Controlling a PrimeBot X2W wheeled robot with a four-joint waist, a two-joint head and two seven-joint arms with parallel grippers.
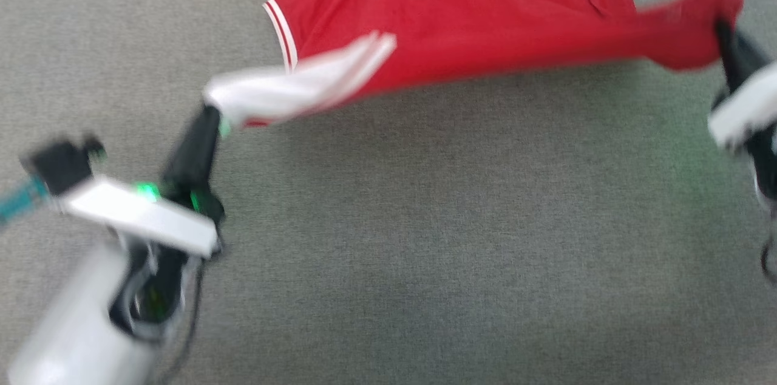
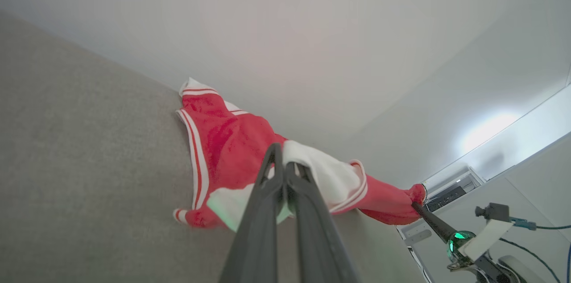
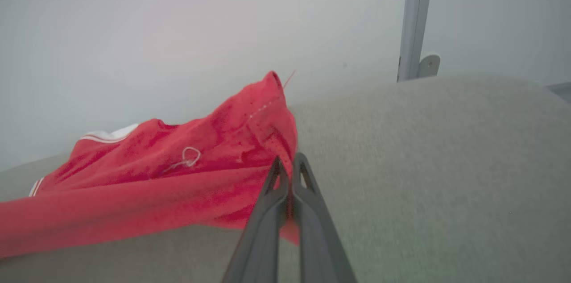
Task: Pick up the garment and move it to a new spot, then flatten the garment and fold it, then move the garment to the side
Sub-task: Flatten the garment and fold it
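Garment (image 1: 461,14) at far edge of grey fabric surface (image 1: 425,239). Far part lies on surface; near edge lifted, stretched between both grippers. Left gripper (image 1: 212,115) pinched tight on white sleeve (image 1: 285,90), toward surface's left side. Right gripper (image 1: 722,33) clamped on red corner (image 1: 692,27) near right edge. Judgement: early stage, grasp made, garment likely mid-carry or being spread. No fold visible. Left to do: lay flat, fold, move to side.
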